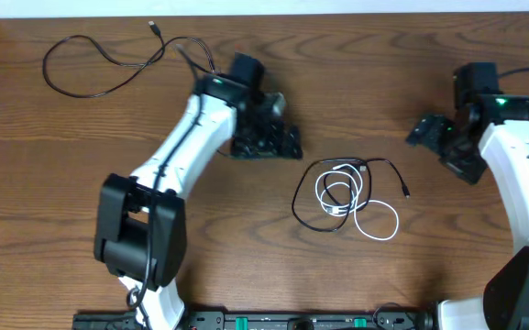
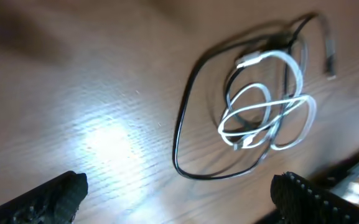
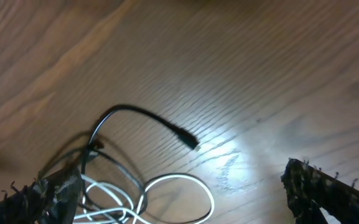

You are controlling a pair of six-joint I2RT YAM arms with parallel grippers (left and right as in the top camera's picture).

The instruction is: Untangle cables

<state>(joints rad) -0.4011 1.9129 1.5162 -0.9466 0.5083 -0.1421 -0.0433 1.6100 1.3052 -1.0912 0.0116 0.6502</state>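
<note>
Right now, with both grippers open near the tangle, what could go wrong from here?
1. The white cable and the black cable overlap in crossed loops. A wide pinch by the right gripper may catch both strands and tighten the tangle.
2. The separate black cable runs up against the arm just behind the left gripper. Moving that arm could snag and drag it.

Fig. 1, overhead view: we are seeing 3 cables. One black cable [image 1: 110, 58] is lying alone top-left, loosely looped. Centre-right, a 2nd black cable [image 2: 178, 134] is ringing a coiled white cable [image 2: 294, 65]; both are overlapping in one flat tangle, w/ a black plug sticking out.
</note>
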